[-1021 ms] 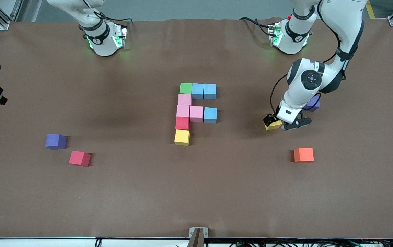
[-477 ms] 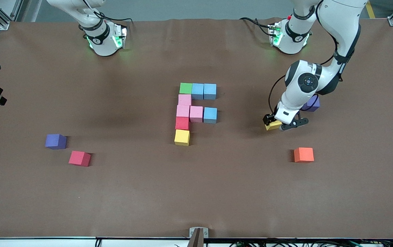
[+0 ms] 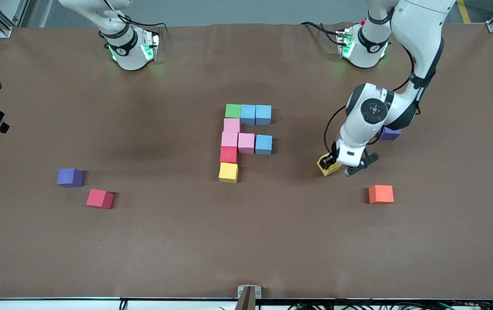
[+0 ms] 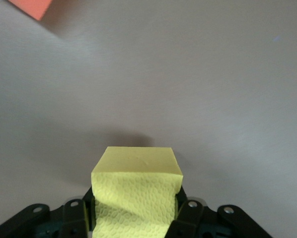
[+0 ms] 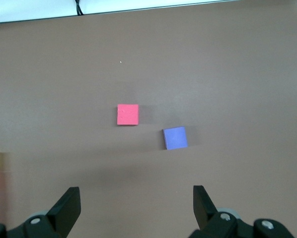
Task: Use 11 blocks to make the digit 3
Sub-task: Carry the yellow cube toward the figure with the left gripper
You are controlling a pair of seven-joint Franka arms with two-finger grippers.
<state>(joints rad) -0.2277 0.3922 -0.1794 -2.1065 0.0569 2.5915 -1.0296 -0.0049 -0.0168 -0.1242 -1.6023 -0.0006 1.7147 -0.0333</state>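
Observation:
My left gripper is shut on a yellow block, held just above the table between the figure and the orange block. In the left wrist view the yellow block sits between the fingers. The partial digit is at the table's middle: green and two light blue blocks in the top bar, pink blocks down the side, a pink and a light blue in the middle bar, then red and yellow. A loose pink-red block lies toward the right arm's end. My right gripper is open and waits high up.
One purple cube lies beside the pink-red block, and both show in the right wrist view, the cube beside the block. Another purple cube is partly hidden under the left arm. An orange corner shows in the left wrist view.
My left gripper has moved with the yellow block toward the figure and the front camera, away from the purple cube. The right arm has not moved.

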